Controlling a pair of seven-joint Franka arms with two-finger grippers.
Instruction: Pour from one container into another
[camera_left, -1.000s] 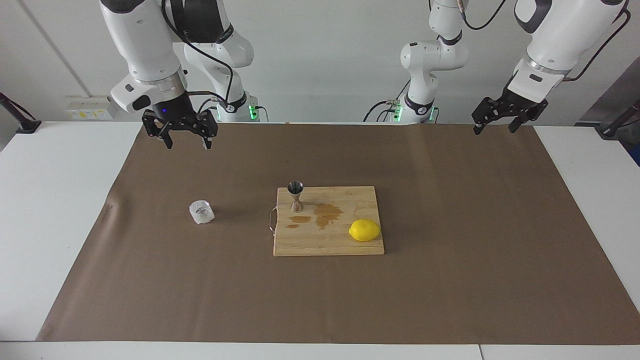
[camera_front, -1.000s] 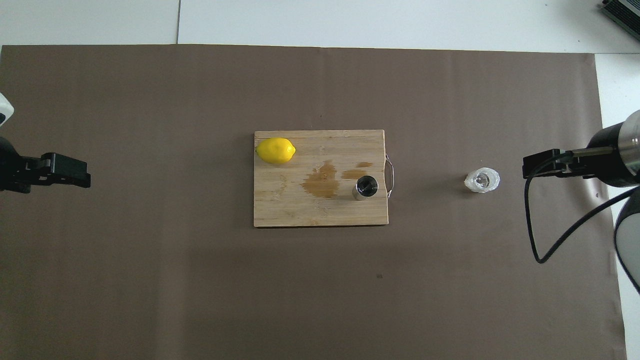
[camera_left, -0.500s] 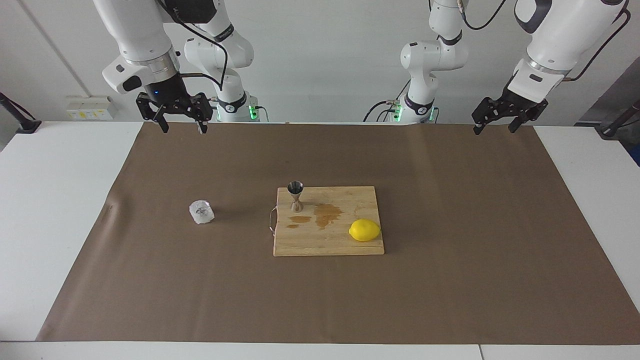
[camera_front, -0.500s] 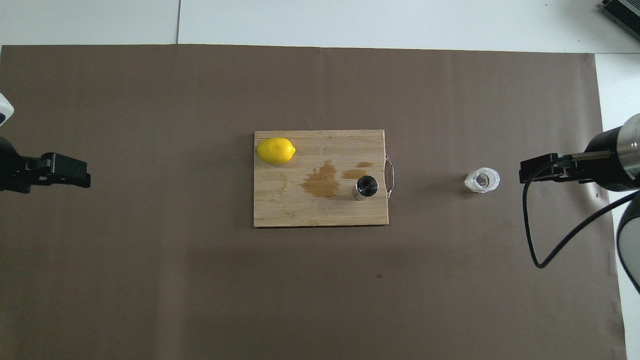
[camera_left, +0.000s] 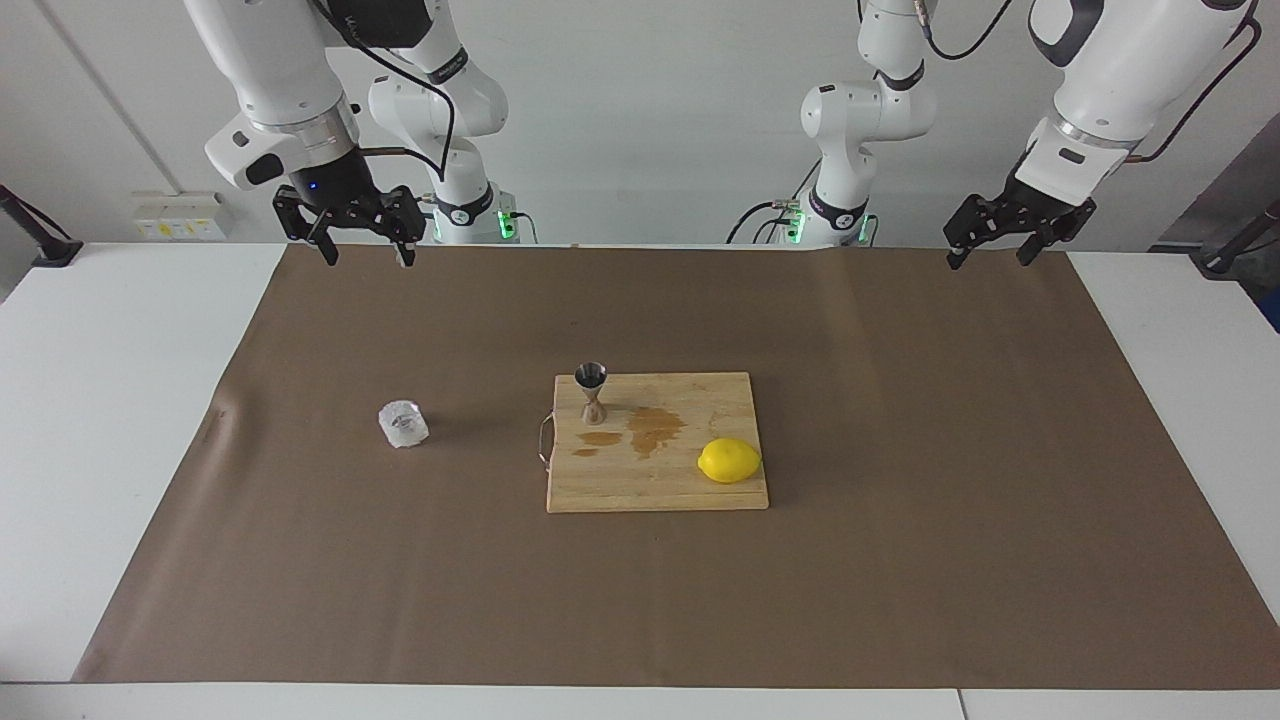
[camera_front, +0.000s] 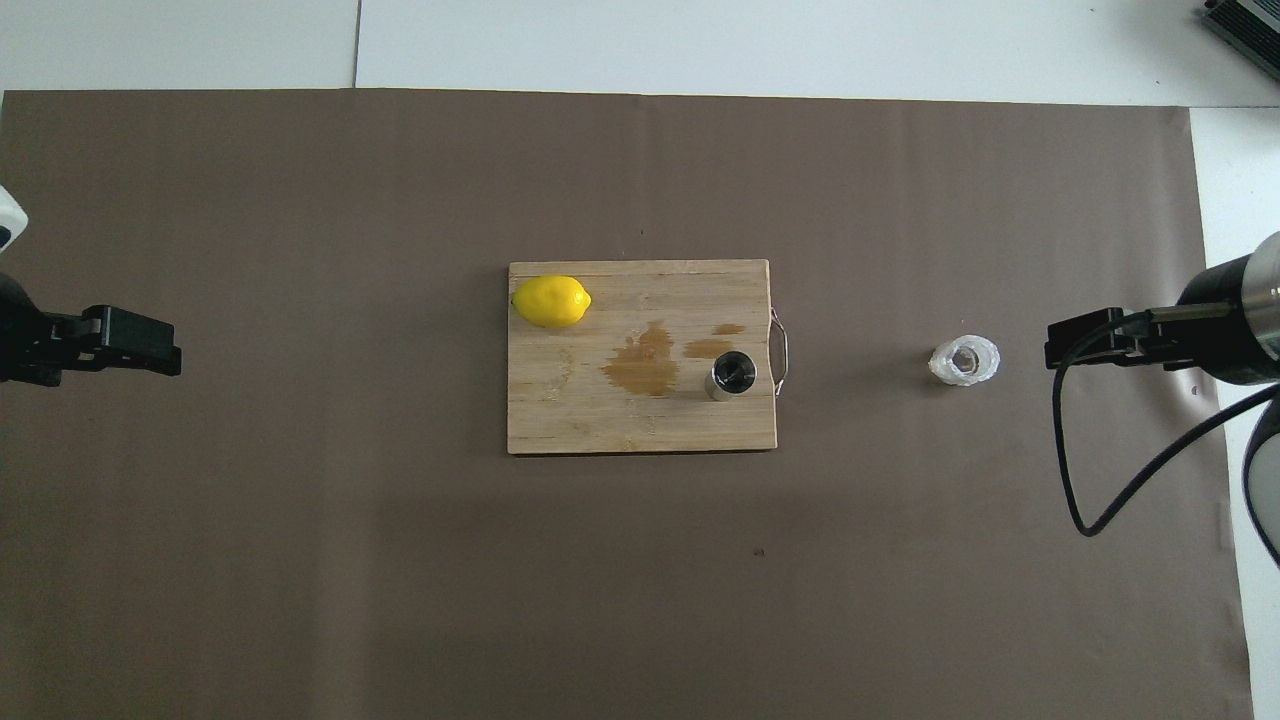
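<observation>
On the tabletop I see the glass tumbler toward my right arm's end, jigger upright on the cutting board, right tool and left tool both raised, spread wide, empty.

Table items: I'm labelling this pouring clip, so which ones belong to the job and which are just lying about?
In the job:
- faceted glass tumbler, on the brown paper
- steel jigger, upright on the board
- right gripper, open
- left gripper, open

Lying about:
- lemon
- cutting board
- wet stain
</observation>
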